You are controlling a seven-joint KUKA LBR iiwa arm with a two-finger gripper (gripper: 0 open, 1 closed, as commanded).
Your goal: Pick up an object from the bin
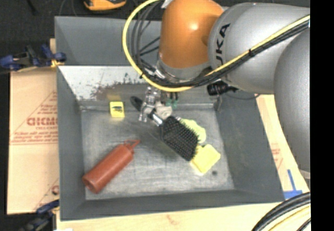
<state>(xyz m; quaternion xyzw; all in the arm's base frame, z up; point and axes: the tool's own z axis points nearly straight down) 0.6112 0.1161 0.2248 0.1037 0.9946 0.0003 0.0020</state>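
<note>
My gripper [148,112] hangs below the orange wrist cover, near the back wall of the bin at its middle. Just right of it and below lies a black bristle brush [180,138], set diagonally, its upper end touching or nearly touching the gripper. A yellow sponge [205,158] lies against the brush's lower right end. A small yellow block [116,109] sits to the left of the gripper by the back wall.
A red squeeze bottle [109,166] lies on its side at the front left, nozzle pointing up and right towards the brush. A yellow-green piece [197,129] shows behind the brush. The arm covers the bin's back right.
</note>
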